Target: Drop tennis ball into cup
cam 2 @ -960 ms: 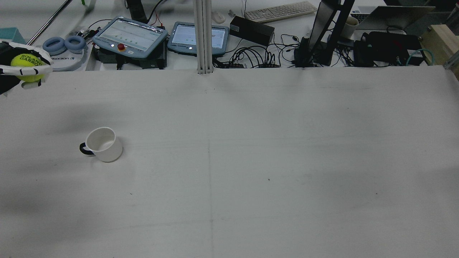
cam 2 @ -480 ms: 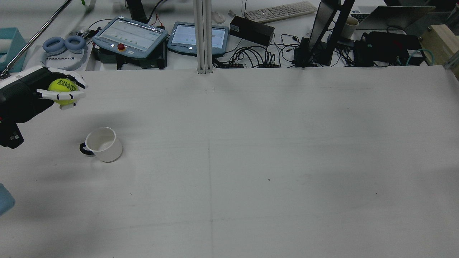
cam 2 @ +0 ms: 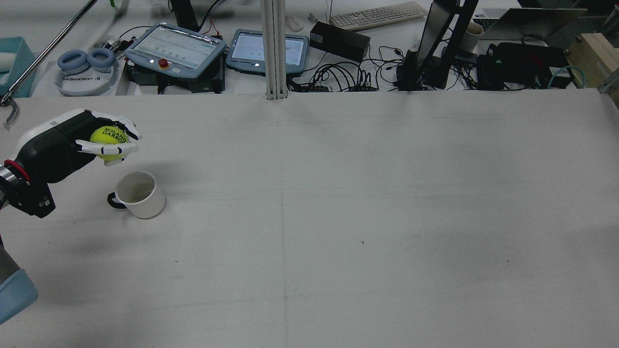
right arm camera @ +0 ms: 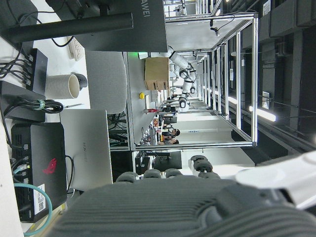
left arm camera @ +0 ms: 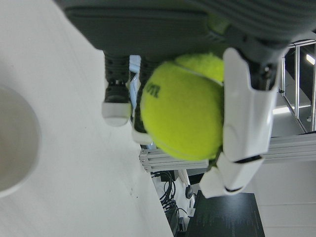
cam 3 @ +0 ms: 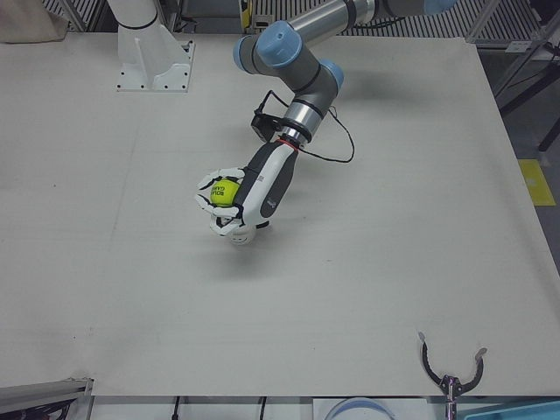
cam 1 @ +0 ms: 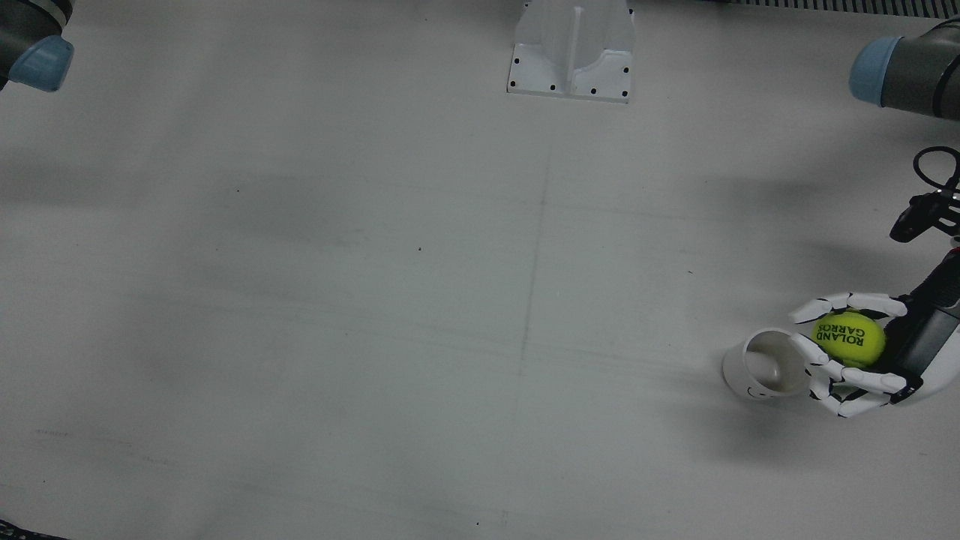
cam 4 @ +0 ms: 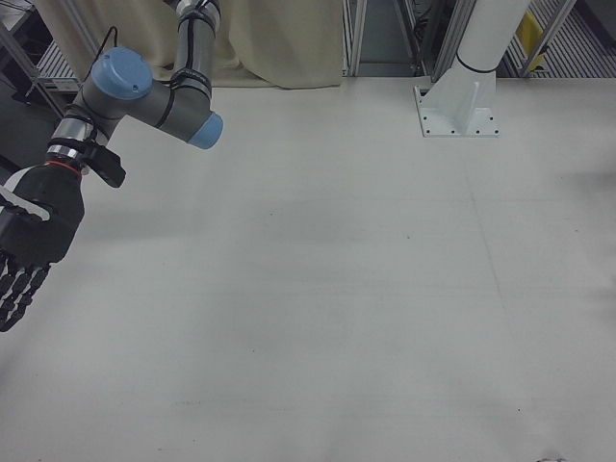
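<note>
**A:** Where does the cup sit from your hand?

**B:** My left hand point(cam 2: 104, 141) has its white fingers point(cam 1: 844, 303) wrapped around the yellow-green felt tennis ball point(cam 2: 109, 137), off the table. In the rear view the round white ceramic cup with the dark handle point(cam 2: 140, 194) stands upright at about 5 o'clock from the ball, near but not touching. In the front view, almost straight down, the cup's mouth point(cam 1: 771, 363) lies at about 8 o'clock from the ball point(cam 1: 848, 339), with one fingertip overlapping the rim. So I judge the ball is beside the opening, not over it.

**A:** Does the cup have an axis to worry about?

**B:** Its opening faces up and the handle points to 9 o'clock in the rear view, toward my arm's side. The ball is round, so only the sideways offset counts. I'd want a short shift across before spreading the fingers.

**A:** And the other hand?

**B:** The right hand point(cam 4: 27, 252) hangs well apart at the far side, fingers straight and apart, holding nothing. The left is plainly the nearer one.

**A:** Room?

**B:** The pale grey table point(cam 2: 367, 203) is flat and bare around the cup. The benches of screens and cables lie beyond its far edge.
</note>
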`<control>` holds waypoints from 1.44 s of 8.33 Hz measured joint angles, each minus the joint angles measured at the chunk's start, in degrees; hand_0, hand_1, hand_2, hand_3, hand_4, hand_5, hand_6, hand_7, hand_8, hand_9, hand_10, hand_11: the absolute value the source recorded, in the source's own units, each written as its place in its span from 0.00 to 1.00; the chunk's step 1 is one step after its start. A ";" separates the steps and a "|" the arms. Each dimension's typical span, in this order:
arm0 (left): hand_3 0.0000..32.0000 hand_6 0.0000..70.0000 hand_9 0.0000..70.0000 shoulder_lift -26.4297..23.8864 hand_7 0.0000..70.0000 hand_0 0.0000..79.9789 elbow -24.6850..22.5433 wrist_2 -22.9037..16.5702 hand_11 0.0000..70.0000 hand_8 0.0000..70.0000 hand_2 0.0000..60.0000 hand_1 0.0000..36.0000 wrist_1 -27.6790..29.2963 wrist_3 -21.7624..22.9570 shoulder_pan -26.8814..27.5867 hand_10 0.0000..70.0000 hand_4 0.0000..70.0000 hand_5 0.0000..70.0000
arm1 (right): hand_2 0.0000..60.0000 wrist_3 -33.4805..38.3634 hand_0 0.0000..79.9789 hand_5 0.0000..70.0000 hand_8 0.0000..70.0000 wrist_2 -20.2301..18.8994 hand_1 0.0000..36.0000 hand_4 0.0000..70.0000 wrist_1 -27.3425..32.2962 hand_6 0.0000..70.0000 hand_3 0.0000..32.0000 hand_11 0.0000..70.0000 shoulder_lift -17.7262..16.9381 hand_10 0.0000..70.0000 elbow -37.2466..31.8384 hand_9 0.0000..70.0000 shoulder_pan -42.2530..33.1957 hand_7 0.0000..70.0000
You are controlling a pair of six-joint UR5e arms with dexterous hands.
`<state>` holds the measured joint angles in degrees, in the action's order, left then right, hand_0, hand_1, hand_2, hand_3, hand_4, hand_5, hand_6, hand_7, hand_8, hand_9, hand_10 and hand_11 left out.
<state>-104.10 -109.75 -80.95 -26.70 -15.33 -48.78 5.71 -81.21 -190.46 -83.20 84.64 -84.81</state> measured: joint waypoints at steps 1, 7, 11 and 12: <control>0.00 0.10 0.19 0.09 0.08 1.00 0.02 0.35 0.29 0.13 0.82 1.00 -0.01 -0.06 0.84 0.16 0.38 0.20 | 0.00 0.00 0.00 0.00 0.00 0.00 0.00 0.00 0.00 0.00 0.00 0.00 0.01 0.00 0.00 0.00 0.00 0.00; 0.00 0.03 0.00 0.65 0.00 0.99 -0.11 0.62 0.09 0.00 0.72 1.00 0.59 0.26 1.50 0.02 0.08 0.16 | 0.00 0.00 0.00 0.00 0.00 0.00 0.00 0.00 0.00 0.00 0.00 0.00 0.02 0.00 -0.02 0.00 0.00 0.00; 0.00 0.04 0.00 1.04 0.00 1.00 -0.17 0.61 0.13 0.00 0.79 1.00 1.11 0.36 1.38 0.05 0.13 0.16 | 0.00 0.00 0.00 0.00 0.00 0.00 0.00 0.00 0.00 0.00 0.00 0.00 0.02 0.00 -0.08 0.00 0.00 0.00; 0.00 0.04 0.00 1.15 0.00 0.94 -1.19 0.49 0.15 0.00 0.80 1.00 0.98 0.45 1.24 0.06 0.13 0.16 | 0.00 0.00 0.00 0.00 0.00 0.00 0.00 0.00 0.00 0.00 0.00 0.00 0.04 0.00 -0.09 0.00 0.00 0.00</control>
<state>-102.95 -110.93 -80.46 -25.72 -14.88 -47.55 5.71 -81.21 -190.46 -83.16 84.55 -84.81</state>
